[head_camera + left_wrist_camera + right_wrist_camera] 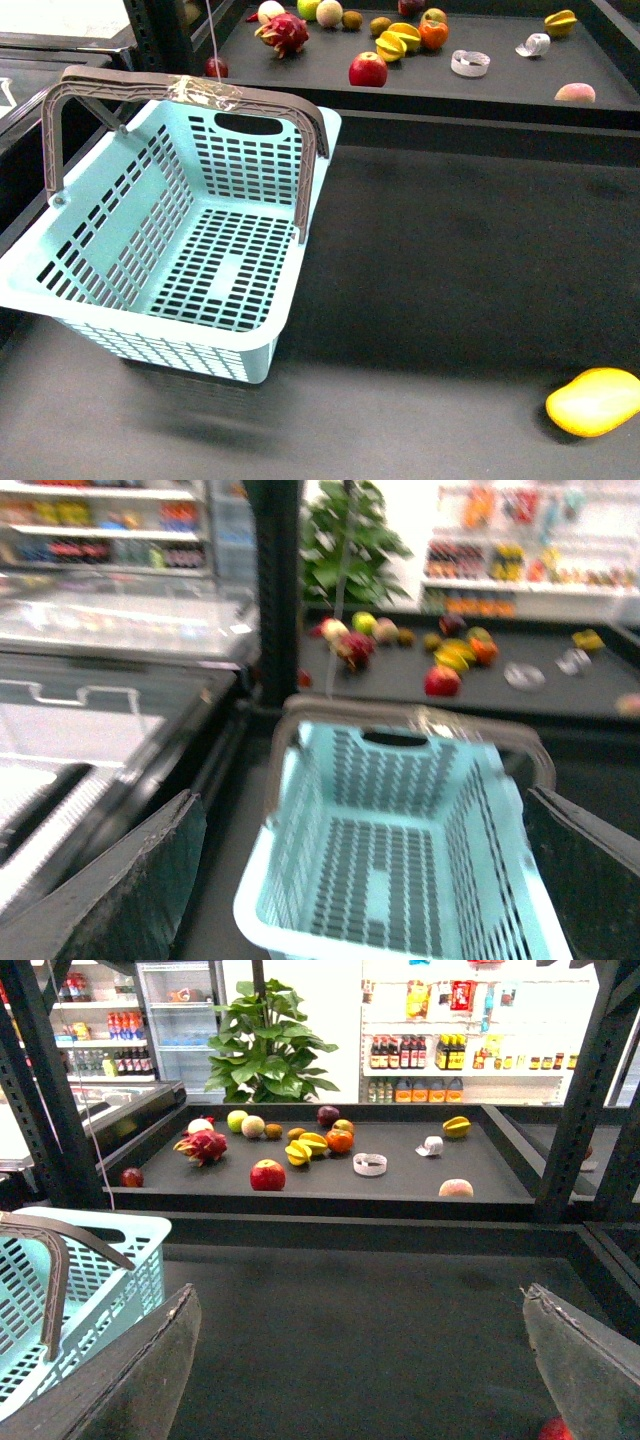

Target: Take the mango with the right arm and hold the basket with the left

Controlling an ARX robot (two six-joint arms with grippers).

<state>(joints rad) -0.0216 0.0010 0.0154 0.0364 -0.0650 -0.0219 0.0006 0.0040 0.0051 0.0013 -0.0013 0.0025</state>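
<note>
Mango (594,402): smooth, oval, bright yellow, shading to deeper orange-yellow at the end nearer the basket, skin unmarked. Lies on its side on the black tabletop (440,300), low and far right in the front view, reaching the frame edge, touching nothing else. Well apart from it, across bare tabletop to the left: basket (100,312), light blue, slotted walls and base, interior bare. Handles (120,82) grey-brown, swung upright and bound together at the top with clear tape (205,93). Behind both, a raised dark tray (500,90) carrying scattered fruit: red apple (368,69), dragon fruit (285,32), pale peach (575,93) toward the right. Right gripper (360,1290): fingers (130,1380) spread wide with only tabletop in the gap, basket (90,1270) off to one side, green plant (265,1055) beyond the tray. Left gripper (357,798): view blurred; fingers (130,890) likewise spread wide, gripping nothing, basket (250,910) seen in the gap and further off.
</note>
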